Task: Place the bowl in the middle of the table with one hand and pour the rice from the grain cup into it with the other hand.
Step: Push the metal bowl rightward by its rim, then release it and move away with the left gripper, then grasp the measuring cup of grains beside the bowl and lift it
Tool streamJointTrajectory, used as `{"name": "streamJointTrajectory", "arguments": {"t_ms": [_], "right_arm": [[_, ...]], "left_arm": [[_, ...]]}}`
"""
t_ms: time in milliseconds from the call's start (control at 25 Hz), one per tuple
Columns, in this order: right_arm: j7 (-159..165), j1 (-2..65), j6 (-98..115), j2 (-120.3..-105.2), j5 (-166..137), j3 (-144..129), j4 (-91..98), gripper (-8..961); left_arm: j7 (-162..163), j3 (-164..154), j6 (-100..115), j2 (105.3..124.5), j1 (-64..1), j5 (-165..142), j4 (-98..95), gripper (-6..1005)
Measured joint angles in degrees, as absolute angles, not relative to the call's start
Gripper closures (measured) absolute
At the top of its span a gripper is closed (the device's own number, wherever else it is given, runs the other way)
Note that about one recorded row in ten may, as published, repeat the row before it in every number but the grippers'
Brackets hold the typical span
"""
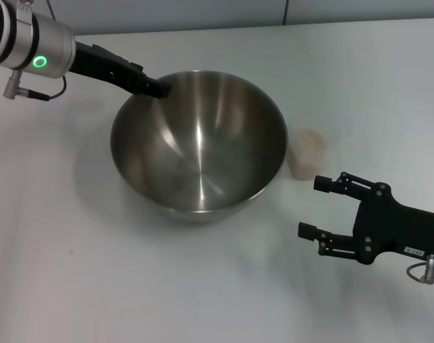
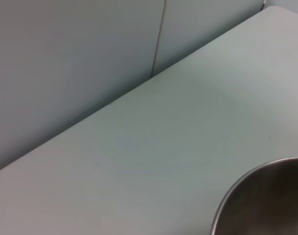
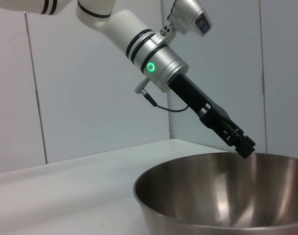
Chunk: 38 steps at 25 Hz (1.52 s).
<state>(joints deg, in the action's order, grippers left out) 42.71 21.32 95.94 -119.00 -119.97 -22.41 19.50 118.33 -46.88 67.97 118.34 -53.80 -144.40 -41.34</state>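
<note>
We log the surface [image 1: 53, 271] first: plain white, smooth, with grey panels [image 1: 203, 13] along its far edge. Broad bare stretches lie on the near side of both end effectors and out past the left arm; the left wrist view shows more open white running up to the panel line.

The bowl [image 1: 199, 143] stands upright about mid-surface, by far the largest item. It is stainless steel, with a brushed, shiny interior, a bright vertical glint down the centre and a thin rim. We see nothing inside it.

The left end effector [image 1: 156, 88] comes in from the far left corner, angled down, its tip at the bowl's far-left rim. From the right wrist view [image 3: 243, 145] the tip sits right at the rim line; we read it as partly open and not gripping the rim, though the tip itself is small and dark.

The right end effector [image 1: 315, 207] hovers low over the near right part of the surface, fingers spread wide apart and holding nothing. The bowl is just beyond its fingertips to the left, apart from them.

The grain cup [image 1: 310, 151] stands on the far side of the right end effector, close by, just beside the bowl's right wall. It is clear, nearly colourless plastic and hard to pick out against the white. The rice [image 1: 308, 140] shows as a pale beige mass within.
</note>
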Motion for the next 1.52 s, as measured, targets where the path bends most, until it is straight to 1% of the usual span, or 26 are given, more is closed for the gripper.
{"name": "streamJointTrajectory", "arguments": {"t_ms": [120,320,760,920,1080,1120,1160,1200,1280,1320,1360,1520], "right_arm": [[42.7,21.3,95.9,-119.0,-120.0,-22.4,19.5,134],[42.7,21.4,95.9,-119.0,-120.0,-22.4,19.4,134],[42.7,21.4,95.9,-119.0,-120.0,-22.4,19.4,133],[42.7,21.4,95.5,-119.0,-120.0,-22.4,19.4,133],[42.7,21.4,95.2,-119.0,-120.0,-22.4,19.4,133],[42.7,21.4,95.2,-119.0,-120.0,-22.4,19.4,133],[42.7,21.4,95.1,-119.0,-120.0,-22.4,19.4,133],[42.7,21.5,95.1,-119.0,-120.0,-22.4,19.4,133],[42.7,21.6,95.0,-119.0,-120.0,-22.4,19.4,133],[42.7,21.8,94.8,-119.0,-120.0,-22.4,19.4,134],[42.7,21.8,94.8,-119.0,-120.0,-22.4,19.4,134],[42.7,22.1,94.4,-119.0,-119.9,-22.4,19.4,134]], "left_arm": [[118.3,-46.9,68.0,118.34,-53.7,-144.4,-41.4,300],[118.4,-46.9,68.0,118.32,-53.5,-144.3,-41.5,167],[118.4,-46.8,68.2,118.3,-53.5,-143.9,-41.6,167],[117.7,-46.4,70.3,118.09,-51.5,-139.6,-42.9,167],[114.3,-46.4,73.7,117.53,-45.6,-129.2,-46.9,167],[111.3,-46.4,75.8,116.87,-41.5,-122.0,-47.8,167],[111.3,-46.4,75.8,116.87,-41.5,-122.0,-47.8,167],[109.9,-46.4,76.4,116.59,-39.8,-119.4,-47.8,167],[106.1,-46.4,77.8,116.03,-35.5,-112.7,-47.6,167],[101.8,-46.4,78.9,115.75,-31.3,-105.8,-47.0,167],[101.8,-46.4,78.9,115.75,-31.3,-105.8,-47.0,167],[92.4,-46.3,81.8,115.44,-23.9,-94.9,-43.5,167]]}}
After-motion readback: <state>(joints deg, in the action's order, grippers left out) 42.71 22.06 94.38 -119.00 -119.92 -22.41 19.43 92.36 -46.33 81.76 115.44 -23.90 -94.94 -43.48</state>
